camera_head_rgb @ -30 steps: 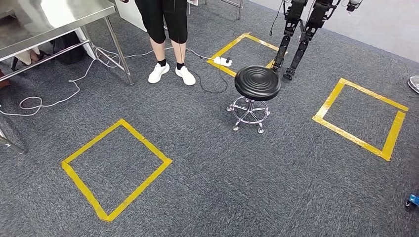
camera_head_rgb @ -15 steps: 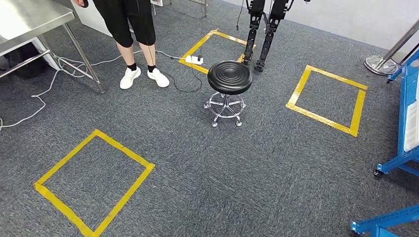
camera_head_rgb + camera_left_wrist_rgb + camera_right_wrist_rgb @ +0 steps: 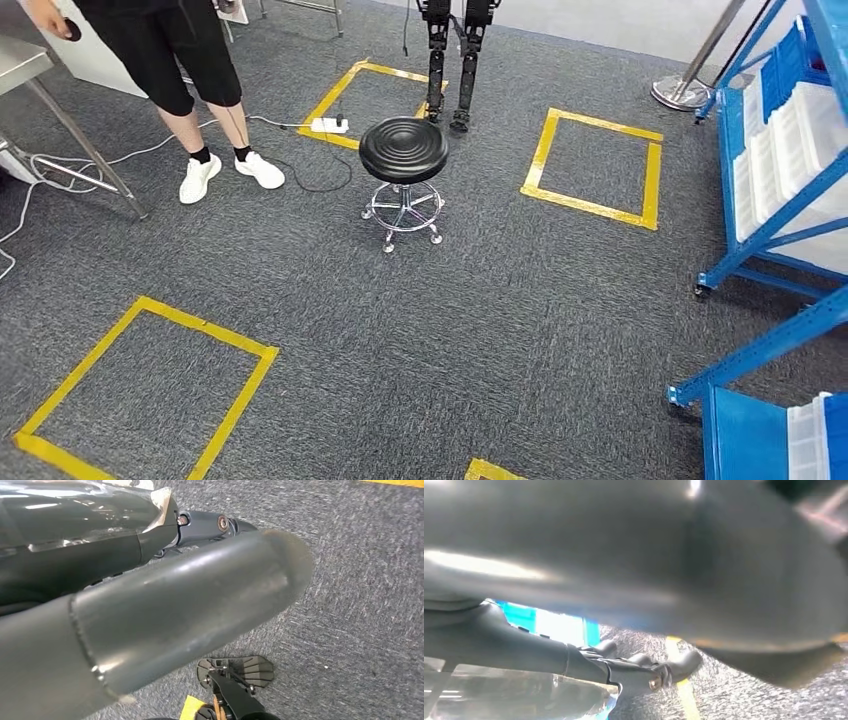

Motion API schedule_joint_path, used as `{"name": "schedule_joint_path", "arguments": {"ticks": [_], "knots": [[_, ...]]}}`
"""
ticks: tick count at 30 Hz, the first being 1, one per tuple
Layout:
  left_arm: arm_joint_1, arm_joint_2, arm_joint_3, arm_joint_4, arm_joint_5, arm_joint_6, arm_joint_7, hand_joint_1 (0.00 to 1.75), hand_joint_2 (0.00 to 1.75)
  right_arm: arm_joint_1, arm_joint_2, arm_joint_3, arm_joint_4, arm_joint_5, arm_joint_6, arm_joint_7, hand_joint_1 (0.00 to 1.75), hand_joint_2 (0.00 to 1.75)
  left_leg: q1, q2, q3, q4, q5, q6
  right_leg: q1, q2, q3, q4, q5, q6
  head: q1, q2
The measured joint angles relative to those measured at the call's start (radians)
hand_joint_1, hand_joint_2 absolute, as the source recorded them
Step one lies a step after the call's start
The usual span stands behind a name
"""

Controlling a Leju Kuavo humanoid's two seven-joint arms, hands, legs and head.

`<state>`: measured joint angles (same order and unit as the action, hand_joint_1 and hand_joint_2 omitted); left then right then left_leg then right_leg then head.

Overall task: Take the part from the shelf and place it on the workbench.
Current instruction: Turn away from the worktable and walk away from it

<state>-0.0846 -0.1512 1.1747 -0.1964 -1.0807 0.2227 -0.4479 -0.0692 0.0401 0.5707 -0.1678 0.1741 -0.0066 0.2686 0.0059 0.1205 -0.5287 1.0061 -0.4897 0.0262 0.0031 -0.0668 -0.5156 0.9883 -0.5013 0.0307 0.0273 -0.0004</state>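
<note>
A blue metal shelf (image 3: 770,230) stands at the right edge of the head view, holding white and blue bins (image 3: 790,150); no single part can be told apart in them. A corner of the steel workbench (image 3: 25,65) shows at the far left. My left hand (image 3: 165,605) hangs over grey carpet, its thick thumb in front and its dark fingers (image 3: 200,525) stretched out, with nothing in it. In the right wrist view my right hand (image 3: 624,580) also hangs low with its fingers (image 3: 644,672) extended and nothing between them; blue and white of the shelf show behind it.
A black round stool (image 3: 403,150) on castors stands mid-floor. A person (image 3: 180,60) in black shorts stands by the workbench. Another robot's legs (image 3: 450,60) stand behind the stool. Yellow tape squares (image 3: 590,165) mark the carpet, cables and a power strip (image 3: 328,125) lie near, and a blue bin (image 3: 770,440) sits bottom right.
The whole view has swung to the right: the stool, person and tape squares slid left in the picture and the blue shelf came in at the right. That is camera motion.
</note>
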Motion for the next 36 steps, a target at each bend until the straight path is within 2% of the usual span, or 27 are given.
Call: {"name": "schedule_joint_path", "arguments": {"ticks": [1,2,3,5,6,7,8,9,10,11,12,14,15,17,19,21,23,24,25,26,27,28,30,31,32,34,36], "knots": [[-0.001,0.000,0.000,0.000,0.000,0.000,0.000,0.00,0.00,0.003,0.000,0.000,0.000,0.001,0.000,0.000,0.00,0.00,0.002,0.007,0.000,0.000,-0.001,-0.006,-0.004,0.012,-0.001,-0.002,0.004,-0.008,-0.001,0.000],[-0.002,0.000,0.000,0.000,0.001,0.000,0.000,0.00,0.00,0.004,0.001,0.000,0.000,0.001,0.000,0.000,0.00,0.00,0.005,-0.002,-0.002,0.008,-0.008,-0.012,-0.007,0.024,0.000,-0.004,0.007,-0.014,-0.002,0.000],[-0.003,0.001,0.000,0.000,0.001,0.001,0.000,0.00,0.00,0.003,0.002,0.000,0.000,0.002,0.000,-0.001,0.00,0.00,0.008,-0.024,-0.009,0.029,-0.025,-0.017,-0.011,0.035,0.002,-0.005,0.011,-0.022,-0.003,0.000],[-0.002,0.001,0.000,0.000,0.001,0.001,0.000,0.00,0.00,0.001,0.005,0.000,0.000,0.002,0.000,-0.001,0.00,0.00,0.012,-0.087,-0.051,0.130,-0.088,-0.025,-0.015,0.054,0.003,-0.006,0.017,-0.033,-0.006,0.000],[-0.001,0.001,0.000,0.000,0.001,0.001,0.001,0.00,0.00,0.001,0.006,0.000,0.000,0.003,0.000,-0.001,0.00,0.00,0.012,-0.106,-0.082,0.199,-0.121,-0.026,-0.014,0.065,0.002,-0.006,0.018,-0.037,-0.007,0.000],[0.001,0.001,0.000,0.000,0.001,0.001,0.001,0.00,0.00,0.001,0.006,0.000,0.000,0.003,0.000,-0.001,0.00,0.00,0.013,-0.115,-0.108,0.256,-0.141,-0.027,-0.013,0.077,0.001,-0.005,0.019,-0.038,-0.007,0.000],[0.002,0.001,0.000,0.000,0.001,0.001,0.001,0.00,0.00,0.001,0.007,0.000,0.000,0.003,0.000,-0.001,0.00,0.00,0.013,-0.118,-0.123,0.285,-0.142,-0.027,-0.012,0.091,0.001,-0.005,0.020,-0.038,-0.007,0.000],[0.003,0.001,0.000,0.000,0.001,0.002,0.001,0.00,0.00,0.002,0.007,0.000,0.000,0.003,0.000,-0.001,0.00,0.00,0.014,-0.121,-0.120,0.272,-0.120,-0.026,-0.012,0.106,0.003,-0.004,0.019,-0.038,-0.007,0.000],[0.003,0.001,0.000,0.000,0.002,0.002,0.001,0.00,0.00,0.001,0.008,0.000,0.000,0.003,0.000,-0.001,0.00,0.00,0.015,-0.124,-0.102,0.230,-0.086,-0.024,-0.012,0.119,0.005,-0.003,0.019,-0.038,-0.007,0.000],[0.003,0.001,0.001,0.000,0.002,0.002,0.001,0.00,0.00,0.001,0.008,0.000,0.000,0.003,0.000,-0.001,0.00,0.00,0.017,-0.138,-0.074,0.162,-0.046,-0.022,-0.012,0.133,0.007,-0.002,0.019,-0.038,-0.008,0.000],[0.003,0.002,0.001,0.000,0.002,0.002,0.001,0.00,0.00,-0.001,0.009,0.000,0.000,0.003,0.000,-0.001,0.00,0.00,0.019,-0.163,-0.046,0.098,-0.017,-0.020,-0.010,0.145,0.005,0.001,0.018,-0.036,-0.007,0.000],[0.002,0.003,0.000,0.000,0.002,0.002,0.002,0.00,0.00,-0.004,0.010,0.000,0.000,0.003,0.000,-0.001,0.00,0.00,0.021,-0.202,-0.015,0.021,0.003,-0.016,-0.007,0.168,-0.007,0.005,0.019,-0.027,-0.007,0.000],[0.002,0.003,0.000,0.000,0.002,0.003,0.002,0.00,0.00,-0.004,0.010,0.000,0.000,0.003,0.000,-0.001,0.00,0.00,0.019,-0.206,-0.013,0.015,-0.001,-0.014,-0.007,0.178,-0.016,0.006,0.020,-0.020,-0.007,0.000],[0.001,0.002,0.000,0.000,0.002,0.003,0.002,0.00,0.00,-0.004,0.009,0.000,0.000,0.003,0.000,-0.002,0.00,0.00,0.016,-0.181,-0.011,0.007,0.002,-0.003,-0.011,0.190,-0.027,0.007,0.023,-0.006,-0.008,0.000],[0.000,0.001,0.001,0.000,0.002,0.003,0.001,0.00,0.00,-0.004,0.007,0.000,0.000,0.002,0.000,-0.002,0.00,0.00,0.019,-0.155,-0.006,-0.003,0.007,0.010,-0.010,0.147,-0.048,0.051,0.001,-0.004,-0.005,0.000],[0.001,0.001,0.001,0.000,0.003,0.005,0.001,0.00,0.00,-0.007,0.006,0.000,0.000,0.002,0.000,-0.003,0.00,0.00,0.016,-0.126,-0.005,-0.006,0.008,0.018,-0.011,0.092,-0.103,0.165,-0.052,-0.010,0.000,0.000],[0.003,0.001,0.002,0.000,0.006,0.007,0.001,0.00,0.00,-0.011,0.005,-0.001,-0.001,0.002,0.000,-0.004,0.00,0.00,0.012,-0.094,-0.007,-0.005,0.007,0.020,-0.012,0.079,-0.149,0.271,-0.090,-0.007,0.002,0.000],[0.003,0.001,0.002,0.000,0.007,0.007,0.002,0.00,0.00,-0.012,0.004,-0.001,-0.001,0.002,0.000,-0.004,0.00,0.00,0.011,-0.080,-0.007,-0.005,0.007,0.020,-0.013,0.076,-0.146,0.277,-0.087,0.000,0.002,0.000],[0.003,0.001,0.002,0.000,0.009,0.007,0.002,0.00,0.00,-0.012,0.004,-0.001,-0.001,0.002,0.000,-0.003,0.00,0.00,0.010,-0.067,-0.006,-0.005,0.006,0.020,-0.013,0.071,-0.123,0.244,-0.070,0.008,0.002,0.000],[0.002,0.001,0.002,0.000,0.009,0.007,0.002,0.00,0.00,-0.011,0.003,-0.001,-0.001,0.003,0.000,-0.002,0.00,0.00,0.009,-0.055,-0.005,-0.005,0.006,0.019,-0.013,0.059,-0.086,0.179,-0.045,0.015,0.002,0.000],[0.002,0.001,0.002,0.000,0.010,0.007,0.002,0.00,0.00,-0.009,0.002,-0.001,0.000,0.003,0.000,-0.001,0.00,0.00,0.008,-0.045,-0.004,-0.005,0.005,0.017,-0.012,0.037,-0.047,0.104,-0.023,0.018,0.002,0.000],[0.002,0.001,0.002,0.000,0.009,0.007,0.002,0.00,0.00,-0.007,0.002,0.000,0.000,0.003,0.001,-0.001,0.00,0.00,0.006,-0.037,-0.002,-0.005,0.004,0.014,-0.007,0.020,-0.019,0.045,-0.006,0.015,0.001,0.000],[0.002,0.001,0.002,0.000,0.009,0.007,0.002,0.00,0.00,-0.001,0.002,0.000,0.000,0.003,0.001,-0.001,0.00,0.00,0.003,-0.021,0.000,-0.005,0.002,0.004,0.001,0.005,-0.001,-0.004,0.004,0.000,0.001,0.000],[0.001,0.001,0.002,0.000,0.009,0.008,0.002,0.00,0.00,0.002,0.002,0.000,0.000,0.003,0.002,-0.001,0.00,0.00,0.003,-0.012,0.002,-0.005,0.001,-0.001,0.005,0.016,-0.004,-0.004,0.007,-0.007,0.000,0.000],[0.000,0.001,0.002,0.000,0.009,0.008,0.003,0.00,0.00,0.004,0.002,0.000,0.000,0.003,0.002,-0.001,0.00,0.00,0.005,-0.009,0.003,-0.005,0.000,-0.007,0.000,0.028,-0.004,-0.006,0.010,-0.014,0.000,0.000],[-0.002,0.001,0.002,0.000,0.006,0.008,0.003,0.00,0.00,0.005,0.005,0.000,0.000,0.003,0.003,-0.001,0.00,0.00,0.010,-0.044,-0.006,0.026,-0.025,-0.019,-0.008,0.048,0.003,-0.011,0.017,-0.029,-0.001,0.000],[0.000,0.001,0.002,0.000,0.002,0.009,0.004,0.00,0.00,0.004,0.008,0.000,0.000,0.003,0.003,-0.001,0.00,0.00,0.013,-0.099,-0.051,0.130,-0.088,-0.026,-0.012,0.066,0.007,-0.013,0.022,-0.039,-0.004,0.000]]}}
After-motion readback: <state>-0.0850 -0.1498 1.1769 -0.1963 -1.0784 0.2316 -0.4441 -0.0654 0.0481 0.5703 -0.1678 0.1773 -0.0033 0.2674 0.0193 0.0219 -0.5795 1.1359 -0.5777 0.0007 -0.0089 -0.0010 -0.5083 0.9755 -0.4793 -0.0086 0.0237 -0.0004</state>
